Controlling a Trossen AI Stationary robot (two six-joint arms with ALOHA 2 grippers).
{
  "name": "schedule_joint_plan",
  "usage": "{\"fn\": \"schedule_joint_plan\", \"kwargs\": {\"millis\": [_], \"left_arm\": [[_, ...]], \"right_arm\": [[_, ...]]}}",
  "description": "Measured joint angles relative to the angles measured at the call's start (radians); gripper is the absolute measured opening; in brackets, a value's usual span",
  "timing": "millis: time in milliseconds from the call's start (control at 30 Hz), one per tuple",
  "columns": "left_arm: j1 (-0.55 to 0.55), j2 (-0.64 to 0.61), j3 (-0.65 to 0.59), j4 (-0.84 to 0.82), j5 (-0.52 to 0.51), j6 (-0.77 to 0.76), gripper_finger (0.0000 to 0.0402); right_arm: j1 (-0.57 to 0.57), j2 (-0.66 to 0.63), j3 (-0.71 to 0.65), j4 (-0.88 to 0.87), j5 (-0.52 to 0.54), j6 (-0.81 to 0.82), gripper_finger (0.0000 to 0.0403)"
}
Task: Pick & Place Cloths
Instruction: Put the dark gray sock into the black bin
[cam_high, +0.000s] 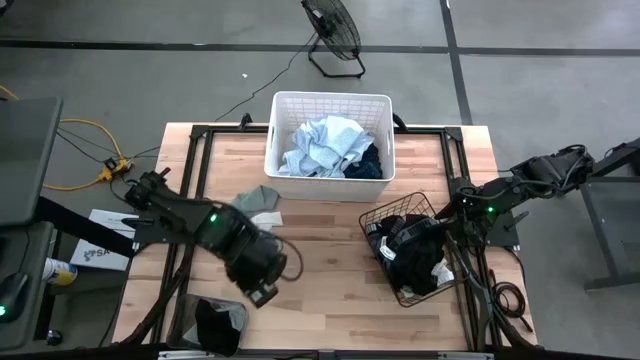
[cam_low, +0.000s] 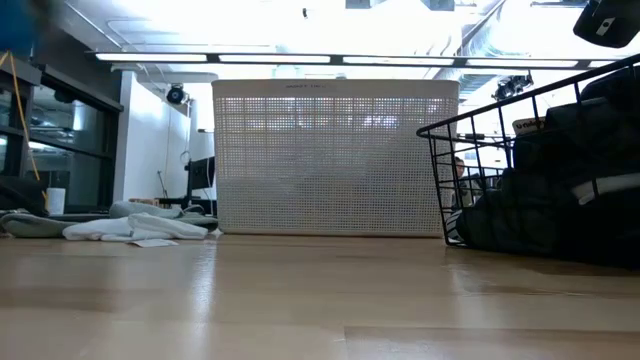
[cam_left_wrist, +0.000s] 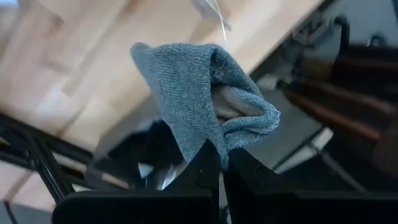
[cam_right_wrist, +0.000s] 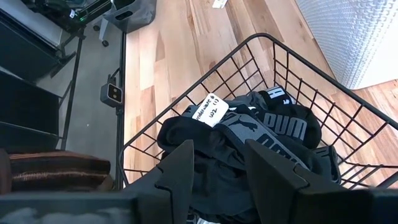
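My left gripper (cam_high: 262, 293) (cam_left_wrist: 221, 155) is above the table's near left part, shut on a small blue-grey knit cloth (cam_left_wrist: 199, 93). Below it, a dark cloth with a grey patch (cam_high: 220, 322) lies at the near left edge. A sage green cloth (cam_high: 262, 200) lies flat beside the white basket (cam_high: 276, 160), which holds light blue cloths (cam_high: 325, 145). My right gripper (cam_right_wrist: 221, 155) (cam_high: 452, 212) hangs open over the black wire basket (cam_right_wrist: 186, 99), which is filled with black cloths (cam_right_wrist: 273, 124); nothing is between its fingers. My left gripper pinches the blue-grey cloth at its narrow lower edge (cam_left_wrist: 216, 142) between its two fingertips, where the cloth is folded into more than one layer. The fingers slant steeply down. The cloth is bunched beyond the fingertips, lifted clear of the table.
The white basket stands at the far middle and the wire basket (cam_high: 410, 250) at the right. Bare wood (cam_high: 330, 270) lies between them and the left arm. A black metal frame (cam_high: 195, 170) runs along the table's sides. Pale cloths (cam_low: 130, 228) show at the left in the low view.
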Motion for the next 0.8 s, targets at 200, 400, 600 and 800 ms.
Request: {"fn": "schedule_joint_plan", "kwargs": {"millis": [200,400,600,800], "left_arm": [[-0.102,0.000,0.000,0.000,0.037,-0.051,0.0000],[-0.217,0.000,0.000,0.000,0.033,-0.136,0.0000],[-0.354,0.000,0.000,0.007,-0.010,-0.241,0.0000],[-0.481,0.006,-0.004,0.056,-0.166,-0.364,0.0000]], "right_arm": [[0.000,0.000,0.000,0.000,0.001,0.007,0.0134],[0.000,0.000,0.000,0.000,0.007,0.008,0.0134],[0.000,0.000,0.000,0.001,0.031,0.019,0.0134],[0.000,0.000,0.000,0.002,0.031,0.086,0.0134]]}}
